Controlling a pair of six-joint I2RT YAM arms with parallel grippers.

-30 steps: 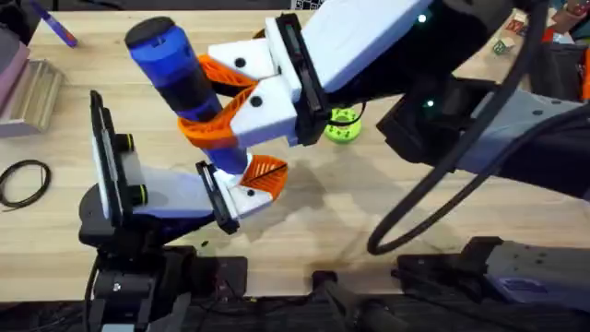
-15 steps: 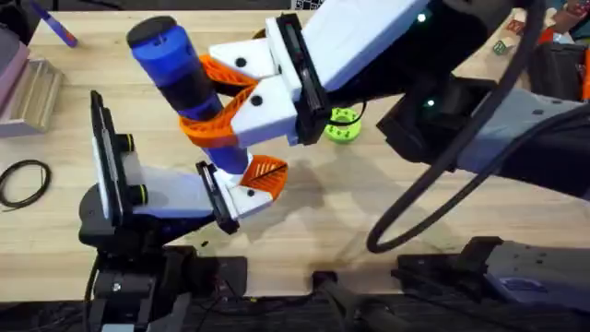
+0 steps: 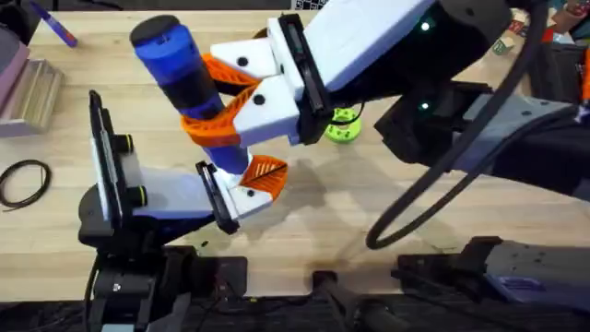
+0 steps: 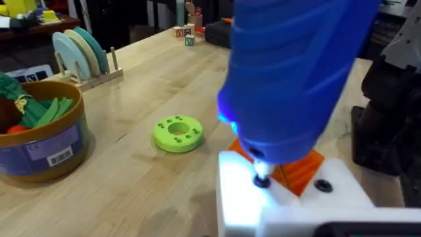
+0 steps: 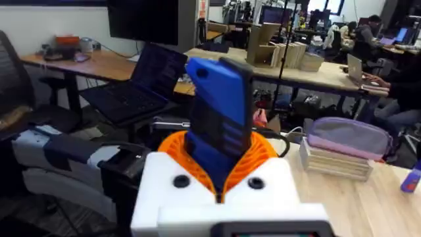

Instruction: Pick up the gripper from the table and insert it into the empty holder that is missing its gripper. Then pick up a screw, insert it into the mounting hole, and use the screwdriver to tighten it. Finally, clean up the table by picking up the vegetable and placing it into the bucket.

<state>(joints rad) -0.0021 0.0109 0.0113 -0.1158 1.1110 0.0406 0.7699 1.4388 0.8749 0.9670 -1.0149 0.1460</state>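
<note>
My right gripper (image 3: 217, 106) clamps the screwdriver (image 3: 184, 78), tip in the holder (image 4: 276, 197); tightening seems underway. Vegetables apparently fill the bucket (image 4: 39, 135) already. My left jaws: cannot tell.

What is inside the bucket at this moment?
In the left wrist view, the bucket holds green vegetable pieces with something red beside them, above the rim. What lies deeper is hidden by its wall and by these pieces.
</note>
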